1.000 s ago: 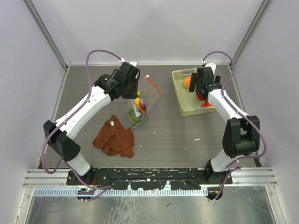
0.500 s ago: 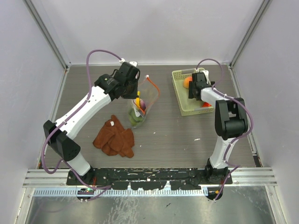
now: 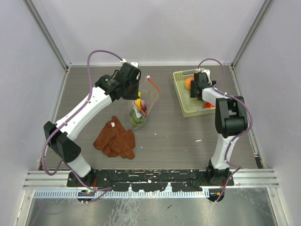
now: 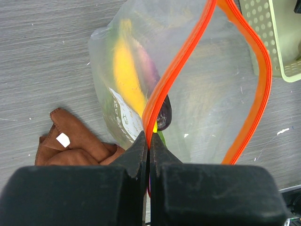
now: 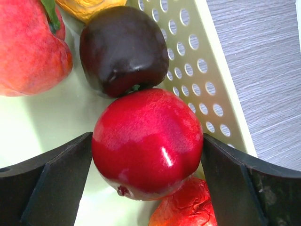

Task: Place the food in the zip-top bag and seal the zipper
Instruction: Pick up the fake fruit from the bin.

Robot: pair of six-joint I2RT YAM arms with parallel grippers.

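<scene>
The left gripper (image 4: 149,141) is clenched tight on the zipper (image 4: 181,59), pinching the near lip of the bag (image 4: 211,94), whose mouth gapes open out ahead of the fingertips and to their right. Inside the bag, a banana (image 4: 126,75) lies ahead and a little left of the tips, and a purple piece (image 4: 163,113) sits just beyond them, behind the orange strip. A cloth (image 4: 75,141) lies on the table close by on the left.

Over on the other side, the right gripper (image 5: 146,141) is down in the basket (image 5: 197,61) with its jaws spread wide. The apple (image 5: 141,155) sits squarely between the two fingers, each close against its side, but I can't tell if they press it. Just ahead of the apple, touching it, is a dark fruit (image 5: 122,47), and the peach (image 5: 28,47) is ahead to the left
</scene>
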